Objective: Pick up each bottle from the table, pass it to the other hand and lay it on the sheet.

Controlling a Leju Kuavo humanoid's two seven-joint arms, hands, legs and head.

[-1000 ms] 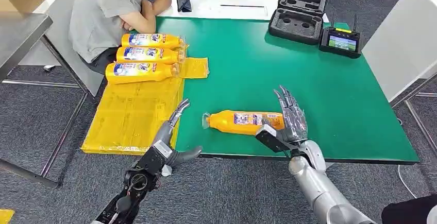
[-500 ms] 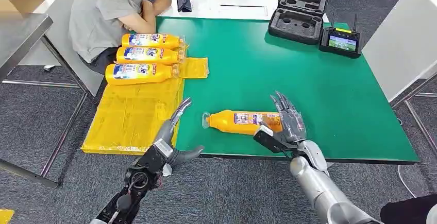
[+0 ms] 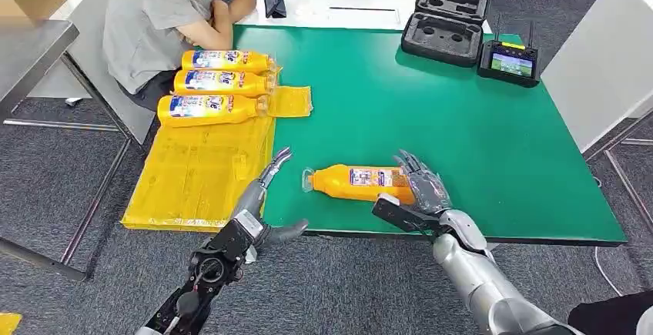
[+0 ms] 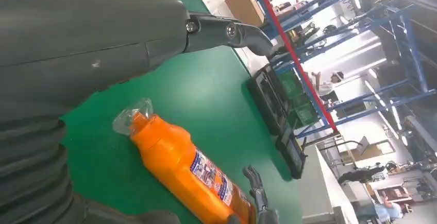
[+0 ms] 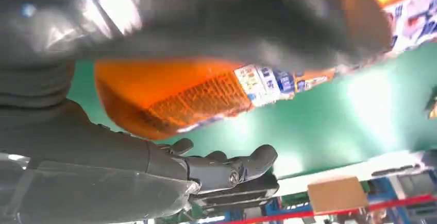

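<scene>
On the green desk [image 3: 462, 127], near its front edge, one orange bottle [image 3: 362, 182] lies on its side, long axis running across the robot's front, cap toward the yellow sheet [image 3: 196, 169] and base toward the right hand [image 3: 420, 196]. That hand is much the nearer: its fingers [image 3: 416, 177] drape over the base end with the thumb below, yet whether they grip firmly I cannot tell. Three other bottles [image 3: 208, 108] already lie at the sheet's far end. Beside the cap, apart from it, the left hand [image 3: 262, 196] hovers spread and empty. From the right wrist, the bottle's base is blurred and partly covered by the hand.
</scene>
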